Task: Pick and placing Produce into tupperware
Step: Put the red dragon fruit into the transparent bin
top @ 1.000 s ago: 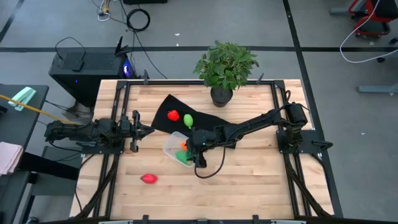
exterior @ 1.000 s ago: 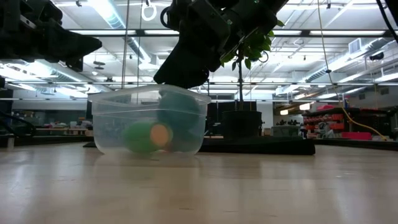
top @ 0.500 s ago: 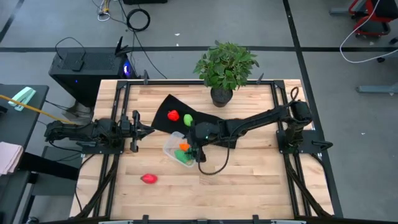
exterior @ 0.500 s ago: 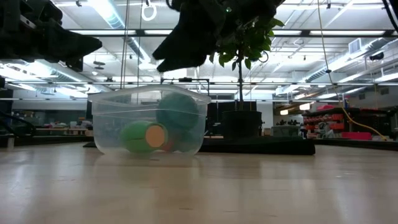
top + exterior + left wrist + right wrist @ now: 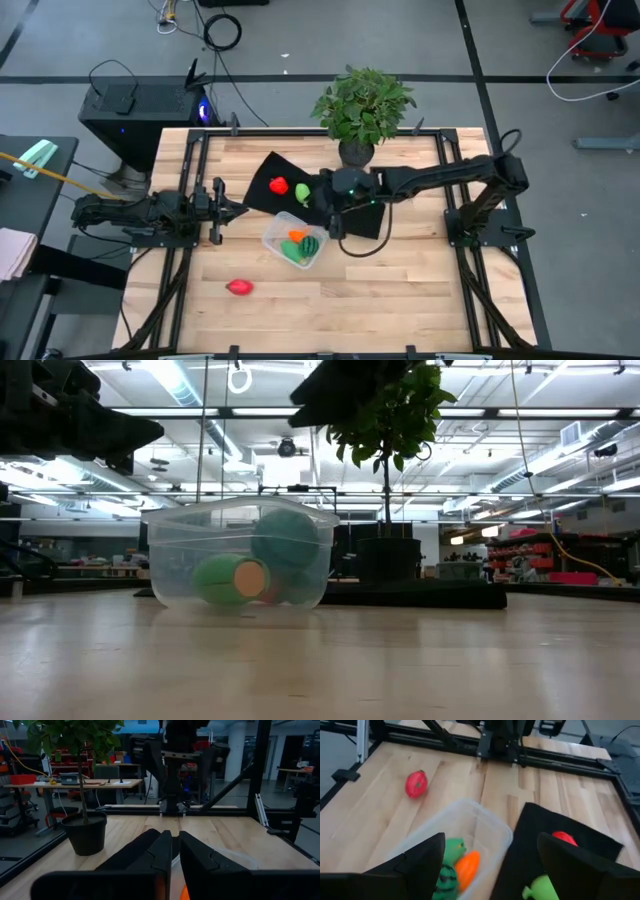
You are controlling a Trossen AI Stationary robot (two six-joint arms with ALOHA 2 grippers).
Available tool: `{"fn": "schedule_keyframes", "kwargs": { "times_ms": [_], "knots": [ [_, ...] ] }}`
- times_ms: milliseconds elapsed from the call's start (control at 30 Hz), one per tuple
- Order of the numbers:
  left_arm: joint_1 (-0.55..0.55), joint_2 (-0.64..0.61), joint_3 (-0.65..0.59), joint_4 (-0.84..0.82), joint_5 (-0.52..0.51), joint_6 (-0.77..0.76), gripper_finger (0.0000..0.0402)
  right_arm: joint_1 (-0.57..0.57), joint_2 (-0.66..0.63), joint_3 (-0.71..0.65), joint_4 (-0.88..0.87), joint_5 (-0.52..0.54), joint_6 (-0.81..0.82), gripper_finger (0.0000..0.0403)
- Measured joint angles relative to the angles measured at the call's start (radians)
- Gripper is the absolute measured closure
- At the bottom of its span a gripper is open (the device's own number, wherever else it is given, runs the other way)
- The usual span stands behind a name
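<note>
- Left gripper parked by the left edge of the table, fingers pressed together, nothing in them.
- Loose red piece sitting alone on bare wood toward the front-left corner, well apart from everything. Probably light hollow plastic, smooth and round, so likely to roll or squirt out; best pinched across the widest middle.
- Clear tupperware mid-table, just touching the black mat. Already holding the carrot, the striped dark green piece and another green piece. Thin and light, probably slides if bumped.
- Red piece and light green piece side by side on the mat, toward the back edge. Same smooth toy look; gentle centred squeeze.
- Right gripper hovering over the mat, near those two, fingers spread wide, empty.
</note>
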Motion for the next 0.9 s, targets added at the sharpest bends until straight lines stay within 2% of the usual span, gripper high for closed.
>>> {"fn": "schedule_keyframes", "kwargs": {
  "times_ms": [233,333,433,700,900],
  "knots": [
    [0.0,0.0,0.0,-0.001,0.0,0.0,0.036,-0.059,-0.054,-0.002,-0.103,0.0,-0.013,0.0092],
    [0.0,0.0,0.0,-0.001,0.0,0.0,0.0364,-0.084,-0.093,-0.049,-0.089,-0.003,-0.02,0.0096],
    [0.0,0.0,0.0,-0.005,0.0,0.0,0.0365,-0.11,-0.177,-0.163,-0.014,-0.005,-0.01,0.01],
    [0.0,0.0,0.0,-0.003,0.0,0.0,0.0357,-0.186,-0.505,-0.564,0.272,0.012,0.14,0.0107],
    [0.0,0.0,0.0,0.0,0.0,0.022,0.036,-0.192,-0.602,-0.702,0.33,0.079,0.152,0.0106]
  ]
}}
